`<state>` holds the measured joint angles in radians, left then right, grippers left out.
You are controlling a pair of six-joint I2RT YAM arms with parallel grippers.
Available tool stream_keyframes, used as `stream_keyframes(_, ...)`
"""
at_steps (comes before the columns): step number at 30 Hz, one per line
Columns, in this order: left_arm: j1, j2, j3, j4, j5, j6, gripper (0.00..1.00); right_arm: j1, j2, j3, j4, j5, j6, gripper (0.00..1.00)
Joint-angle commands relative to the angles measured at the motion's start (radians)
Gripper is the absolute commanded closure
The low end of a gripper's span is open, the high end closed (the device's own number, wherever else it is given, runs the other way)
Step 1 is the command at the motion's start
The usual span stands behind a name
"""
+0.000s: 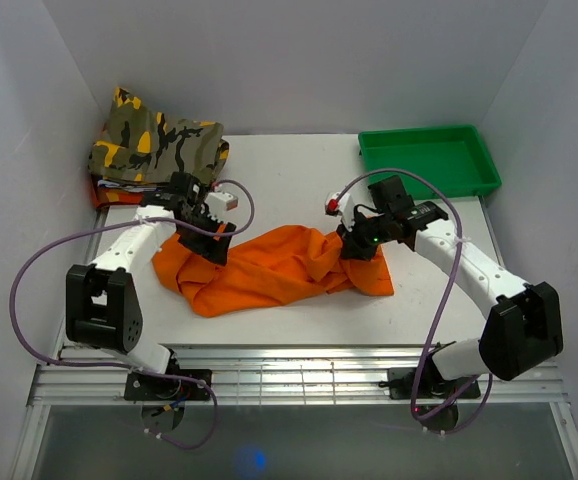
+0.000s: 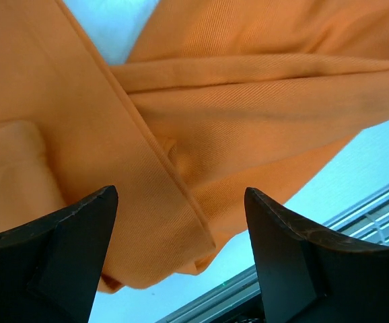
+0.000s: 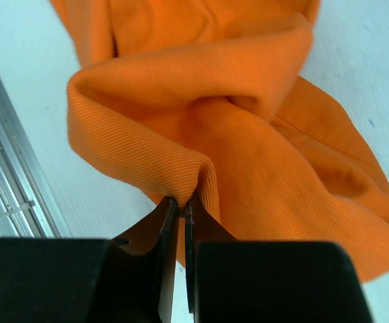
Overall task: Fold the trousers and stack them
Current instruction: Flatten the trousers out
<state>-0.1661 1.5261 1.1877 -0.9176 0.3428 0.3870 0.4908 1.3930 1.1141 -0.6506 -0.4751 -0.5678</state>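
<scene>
Nearest, the right hand (image 3: 180,205) is clenched on a raised fold of the trousers (image 1: 269,272). The left hand (image 2: 181,195) hangs released, spread wide just above their other end. They lie crumpled on the desk (image 1: 289,175) between both arms; a camouflage garment (image 1: 159,145) sits far left.

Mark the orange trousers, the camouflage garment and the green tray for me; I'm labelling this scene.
orange trousers (image 1: 259,272): top external view, middle of the crumpled fabric.
camouflage garment (image 1: 154,145): top external view, centre of its folded top.
green tray (image 1: 429,165): top external view, bare floor of the tray.
</scene>
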Motion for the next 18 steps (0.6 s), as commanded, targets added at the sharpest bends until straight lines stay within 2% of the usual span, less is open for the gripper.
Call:
stream_keyframes(1, -0.065, 0.038, -0.059, 0.066, -0.178, -0.057, 0.13, -0.083, -0.035, -0.014, 0.034, 0.01, 0.031, 0.92)
stream_keyframes(4, -0.085, 0.097, -0.094, 0.103, -0.307, -0.103, 0.14, -0.132, -0.029, -0.011, 0.029, 0.004, 0.037, 0.92)
stream_keyframes(6, -0.087, 0.138, -0.105, 0.117, -0.393, -0.111, 0.22, -0.155, -0.031, -0.01, 0.028, 0.012, 0.036, 0.92)
stream_keyframes(7, -0.085, 0.143, -0.106, 0.128, -0.415, -0.114, 0.3, -0.164, -0.032, -0.008, 0.026, 0.013, 0.032, 0.92)
stream_keyframes(8, -0.078, 0.141, -0.105, 0.134, -0.433, -0.114, 0.53, -0.175, -0.032, -0.004, 0.013, 0.015, 0.019, 0.92)
stream_keyframes(10, -0.059, 0.118, -0.08, 0.138, -0.462, -0.108, 0.71, -0.222, -0.032, 0.021, -0.007, 0.03, -0.001, 0.92)
stream_keyframes(11, -0.046, 0.109, -0.065, 0.138, -0.468, -0.103, 0.83, -0.242, -0.032, 0.03, -0.018, 0.032, -0.015, 0.92)
stream_keyframes(12, 0.0, 0.102, -0.044, 0.137, -0.476, -0.09, 1.0, -0.297, -0.037, 0.039, -0.033, 0.035, -0.042, 0.92)
stream_keyframes(14, 0.066, 0.088, 0.039, 0.119, -0.447, -0.071, 1.0, -0.351, -0.035, 0.081, -0.056, 0.035, -0.079, 0.92)
stream_keyframes(18, 0.307, 0.095, 0.223, 0.077, -0.344, -0.013, 1.0, -0.478, -0.031, 0.162, -0.119, 0.041, -0.173, 0.92)
